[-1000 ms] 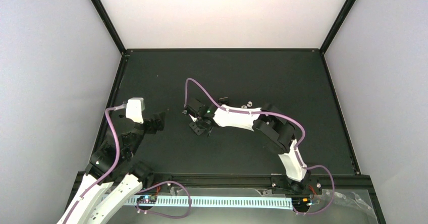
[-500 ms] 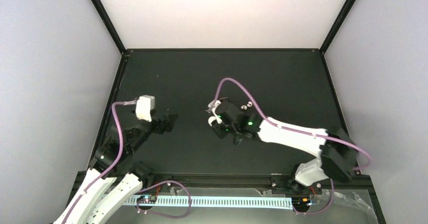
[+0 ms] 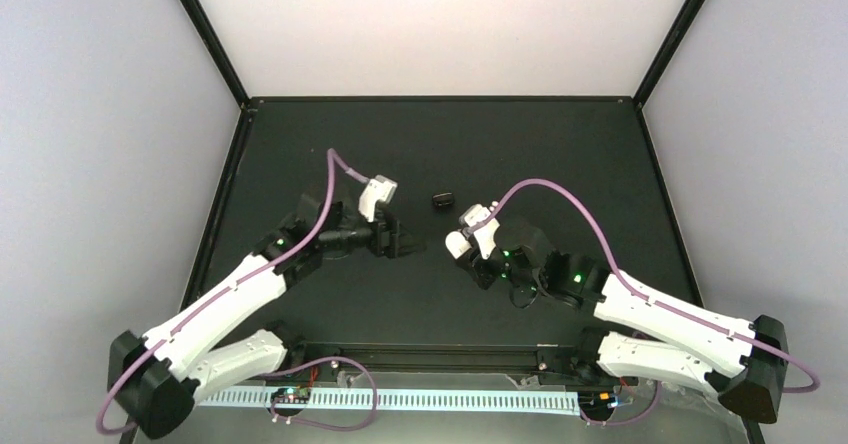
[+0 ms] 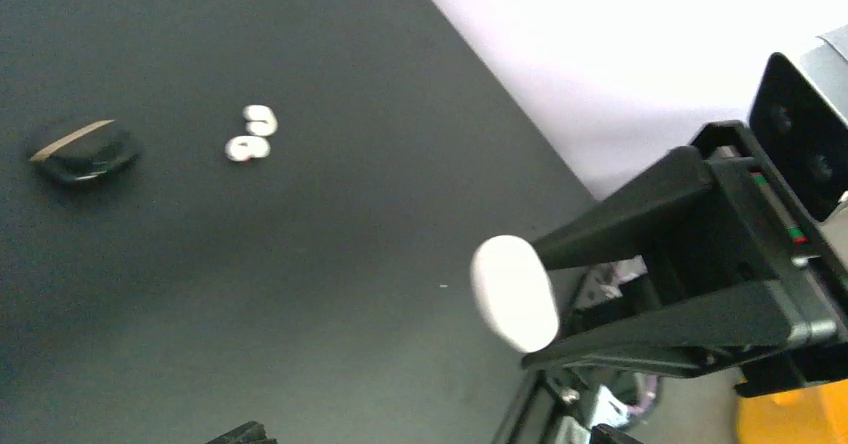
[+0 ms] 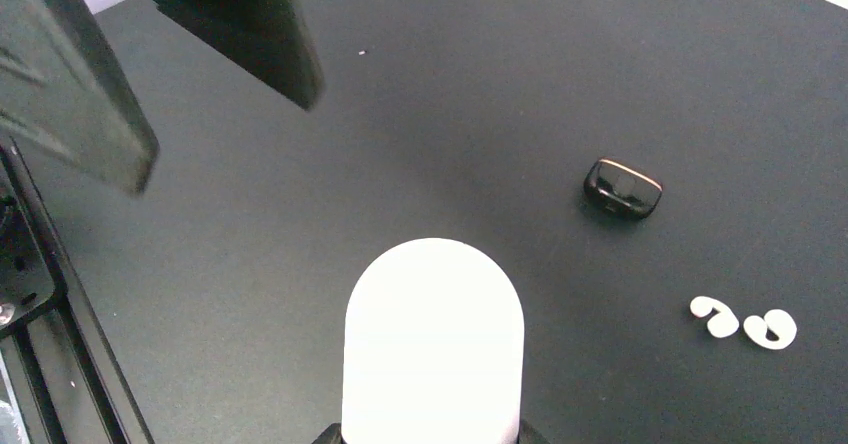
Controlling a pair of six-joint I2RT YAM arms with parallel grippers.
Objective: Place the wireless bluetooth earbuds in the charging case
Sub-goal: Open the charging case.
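Top external view, right gripper (image 3: 461, 245) clamping glossy white pebble-shaped case (image 4: 514, 293), left gripper (image 3: 407, 242) released at its nine o'clock

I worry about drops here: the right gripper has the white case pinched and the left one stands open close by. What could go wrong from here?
1. The right gripper pinches the white charging case by one end only; a bump from the open left gripper could twist it loose.
2. The white earbuds lie tiny and close together near the black case; grasping one may flick the other away.
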